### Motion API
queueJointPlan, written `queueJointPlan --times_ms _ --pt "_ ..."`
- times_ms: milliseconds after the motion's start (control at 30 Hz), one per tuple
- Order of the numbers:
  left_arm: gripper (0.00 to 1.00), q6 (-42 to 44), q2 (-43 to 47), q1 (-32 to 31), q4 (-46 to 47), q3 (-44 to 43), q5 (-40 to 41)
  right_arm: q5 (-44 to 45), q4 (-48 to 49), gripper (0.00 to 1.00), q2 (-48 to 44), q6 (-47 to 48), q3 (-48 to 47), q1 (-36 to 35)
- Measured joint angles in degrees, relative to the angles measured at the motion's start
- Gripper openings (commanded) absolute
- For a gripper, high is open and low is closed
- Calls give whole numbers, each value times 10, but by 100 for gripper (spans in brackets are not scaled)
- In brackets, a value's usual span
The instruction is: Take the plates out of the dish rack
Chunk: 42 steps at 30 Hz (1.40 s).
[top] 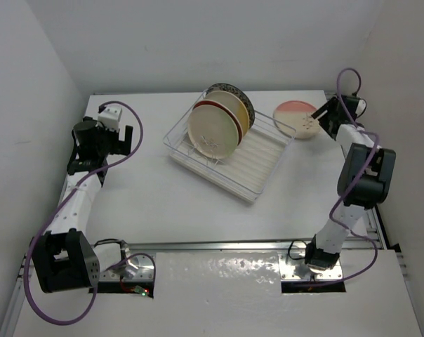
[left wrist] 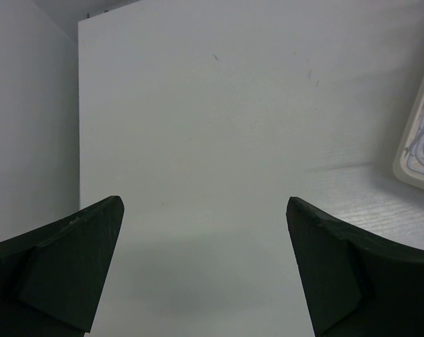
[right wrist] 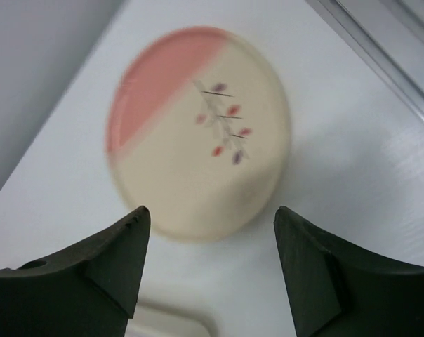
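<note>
The dish rack [top: 257, 168] stands slanted at the table's middle. Four plates stand upright in its far left end: a cream one in front, a red-rimmed one and a yellowish one [top: 239, 112] behind it, and a dark-patterned one [top: 234, 90] at the back. A pink-and-cream plate with a sprig motif [top: 295, 117] lies flat on the table right of the rack; it is blurred in the right wrist view [right wrist: 198, 133]. My right gripper [top: 324, 114] is open and empty just beside that plate, not touching it [right wrist: 212, 225]. My left gripper [top: 131, 139] is open and empty over bare table left of the rack [left wrist: 205, 210].
A corner of the rack shows at the right edge of the left wrist view [left wrist: 419, 147] and at the bottom of the right wrist view [right wrist: 177, 326]. A metal rail [right wrist: 380, 49] runs along the table's right edge. White walls close in the far and left sides.
</note>
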<state>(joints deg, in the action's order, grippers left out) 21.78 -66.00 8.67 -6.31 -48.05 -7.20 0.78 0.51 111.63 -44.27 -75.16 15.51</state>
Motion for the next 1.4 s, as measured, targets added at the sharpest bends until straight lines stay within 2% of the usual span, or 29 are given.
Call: queueJointPlan --times_ms 133,233,333,433,600,700,1133,1400 --pt "100 -3 0 0 1 -1 0 -48 -4 54 -115 121 0 -40" --pt "100 -5 0 0 5 -1 -4 -133 -33 51 -195 213 -16 -99" --pt "100 -7 0 0 13 -1 -16 -210 -105 49 -229 303 -53 -176" --pt "100 -7 0 0 17 -1 -25 -247 -146 49 -259 339 -26 -258" --pt "100 -8 0 0 23 -1 -39 -276 -142 49 -321 322 146 -310" --pt "100 -11 0 0 23 -1 -45 -269 -138 49 -320 303 184 -321" --pt "100 -19 -6 0 23 -1 -49 -232 -35 50 -203 236 147 -332" --pt "100 -28 -6 0 23 -1 -48 -202 4 41 -143 212 118 -340"
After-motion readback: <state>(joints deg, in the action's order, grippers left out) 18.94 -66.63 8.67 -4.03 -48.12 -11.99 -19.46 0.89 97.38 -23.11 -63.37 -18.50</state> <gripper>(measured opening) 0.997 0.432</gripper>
